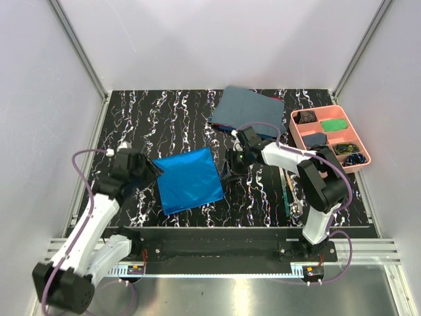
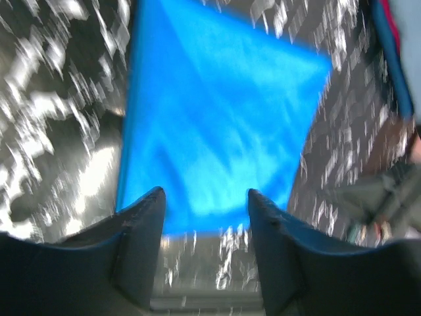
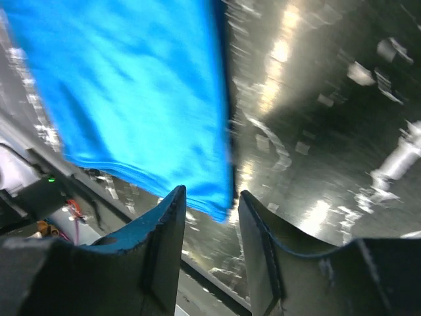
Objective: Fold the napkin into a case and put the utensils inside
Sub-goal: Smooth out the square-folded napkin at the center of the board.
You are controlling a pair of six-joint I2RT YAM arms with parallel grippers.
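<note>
Left gripper [image 2: 205,197]: I see jaws spread, empty.
Right gripper [image 3: 210,196]: jaws apart.
Napkin [image 1: 189,179]: shiny blue, flat, between both grippers.

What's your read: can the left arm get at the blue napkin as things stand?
Probably yes. The left tool sits open at the left edge of the napkin, facing it, with nothing lying between. The right tool is at the opposite edge, out of the way.
</note>
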